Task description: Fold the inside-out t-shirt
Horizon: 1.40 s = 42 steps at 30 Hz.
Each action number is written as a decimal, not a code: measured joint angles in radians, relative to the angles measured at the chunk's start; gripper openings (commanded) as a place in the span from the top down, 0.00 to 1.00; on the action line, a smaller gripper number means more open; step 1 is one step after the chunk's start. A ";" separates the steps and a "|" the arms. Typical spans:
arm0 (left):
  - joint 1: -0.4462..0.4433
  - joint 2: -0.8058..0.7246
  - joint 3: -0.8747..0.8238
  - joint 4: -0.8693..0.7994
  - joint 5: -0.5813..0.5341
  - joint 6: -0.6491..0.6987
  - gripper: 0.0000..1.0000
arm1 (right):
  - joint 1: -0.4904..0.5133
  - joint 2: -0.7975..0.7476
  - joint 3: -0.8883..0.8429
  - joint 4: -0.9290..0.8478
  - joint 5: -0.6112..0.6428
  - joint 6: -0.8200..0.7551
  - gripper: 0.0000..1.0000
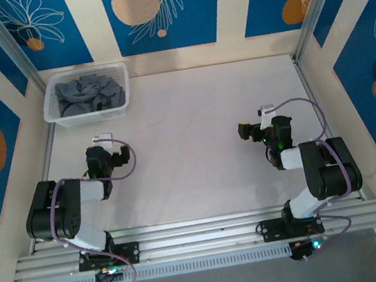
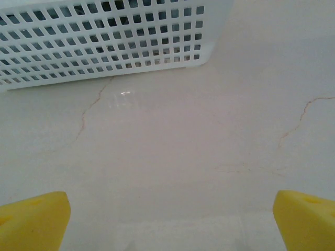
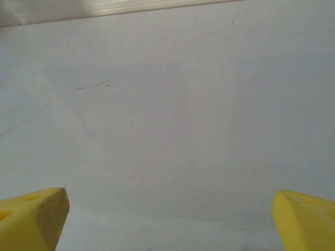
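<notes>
Since shirt [image 1: 87, 93] lies crumpled in basket [image 1: 51, 110] at far-left table [image 1: 191, 112] corner, step in hand looks like fetching it; folding not begun. Left hand [image 2: 167, 225], right hand [image 3: 167, 219] both spread, empty. Next, likely: left hand, nearer basket, reaches in, pinches shirt, lifts out.

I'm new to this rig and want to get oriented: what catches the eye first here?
A white basket heaped with crumpled dark grey clothing sits in the far left corner of the pale table. Nearer, the left gripper and the right gripper both stand open above the tabletop, holding nothing. Blue leaf-patterned panels line the walls around.
</notes>
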 measured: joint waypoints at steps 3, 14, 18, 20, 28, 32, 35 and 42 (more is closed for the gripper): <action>0.000 0.000 0.000 0.000 0.000 0.000 0.01 | 0.000 0.000 -0.001 0.005 0.034 0.003 0.01; 0.000 0.000 0.000 0.000 0.000 0.000 0.01 | 0.000 0.000 -0.001 0.004 0.067 0.005 0.01; 0.000 0.000 0.000 0.000 0.000 0.000 0.01 | 0.000 0.000 -0.001 0.004 0.071 0.008 0.01; 0.000 -0.006 0.002 -0.013 0.000 0.000 0.02 | 0.004 -0.024 -0.002 -0.021 0.088 0.011 0.01; -0.026 -0.304 0.187 -0.414 -0.114 -0.122 0.01 | 0.043 -0.592 0.106 -0.504 0.166 0.233 0.01; -0.014 -0.245 0.496 -0.638 -0.133 -0.272 0.01 | 0.148 -0.656 0.256 -0.726 0.080 0.345 0.01; 0.026 -0.065 0.778 -0.789 -0.085 -0.375 0.01 | 0.230 -0.589 0.356 -0.869 -0.018 0.386 0.01; 0.105 0.449 1.341 -1.061 0.006 -0.470 0.01 | 0.304 -0.458 0.477 -1.125 -0.150 0.411 0.00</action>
